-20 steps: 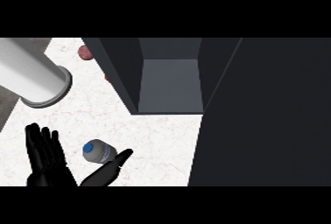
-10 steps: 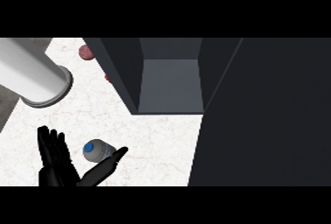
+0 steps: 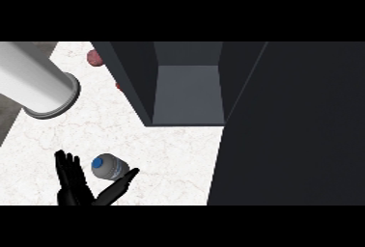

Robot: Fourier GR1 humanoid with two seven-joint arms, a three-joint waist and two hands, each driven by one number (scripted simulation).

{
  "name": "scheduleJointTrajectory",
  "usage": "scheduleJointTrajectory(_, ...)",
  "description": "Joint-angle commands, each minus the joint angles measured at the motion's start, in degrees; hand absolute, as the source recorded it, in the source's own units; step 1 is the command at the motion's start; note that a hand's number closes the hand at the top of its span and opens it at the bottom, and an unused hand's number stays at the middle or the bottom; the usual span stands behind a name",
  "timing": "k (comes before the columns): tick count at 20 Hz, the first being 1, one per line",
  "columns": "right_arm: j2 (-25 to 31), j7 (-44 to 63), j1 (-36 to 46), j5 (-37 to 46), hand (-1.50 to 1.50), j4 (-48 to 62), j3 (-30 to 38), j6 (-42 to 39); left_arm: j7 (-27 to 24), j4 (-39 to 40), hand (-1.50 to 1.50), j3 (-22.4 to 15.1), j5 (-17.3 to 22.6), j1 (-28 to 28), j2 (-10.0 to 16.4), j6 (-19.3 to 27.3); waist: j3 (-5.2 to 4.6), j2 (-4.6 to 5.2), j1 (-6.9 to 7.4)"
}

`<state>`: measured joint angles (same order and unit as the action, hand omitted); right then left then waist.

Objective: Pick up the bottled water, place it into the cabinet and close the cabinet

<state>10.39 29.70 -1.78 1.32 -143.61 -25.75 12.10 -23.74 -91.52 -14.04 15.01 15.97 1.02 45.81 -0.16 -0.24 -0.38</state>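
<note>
1. One hand shows, the left hand [image 3: 77, 190], at the view's lower left, with fingers straight and thumb spread wide.
2. Bottled water [image 3: 108, 167], blue cap up, sits on the white tabletop [image 3: 171, 149] between those fingers and the thumb.
3. Beyond it, the dark cabinet [image 3: 189, 91] is open.
</note>
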Motion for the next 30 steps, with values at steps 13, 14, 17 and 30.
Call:
scheduleJointTrajectory(13, 2.4, 7.6, 2.2, 5.4, -1.5, -9.2, -2.0, 3.0, -23.4, 27.6, -1.5, 10.5, 15.7, -6.7, -1.0, -18.8, 0.07, 0.09, -0.08)
scheduleJointTrajectory(14, 2.8, 6.6, -1.3, 5.6, -1.5, -11.7, -3.8, 3.2, -23.2, 27.8, -1.5, 11.2, 15.1, -6.7, -0.6, -18.7, 0.1, 0.03, -0.3)
scheduleJointTrajectory(17, 2.5, 7.0, 2.6, 4.0, -1.5, -9.3, -1.5, 3.0, -28.8, 33.4, -1.5, 11.0, 19.6, -8.8, -1.0, -21.5, 0.09, 0.12, -0.08)
scheduleJointTrajectory(30, 4.6, 2.7, -3.1, 0.9, -1.5, -9.7, 1.1, 2.7, -33.6, 45.3, -1.5, 10.3, 27.4, -20.0, -1.0, -24.9, 0.1, 0.2, -0.33)
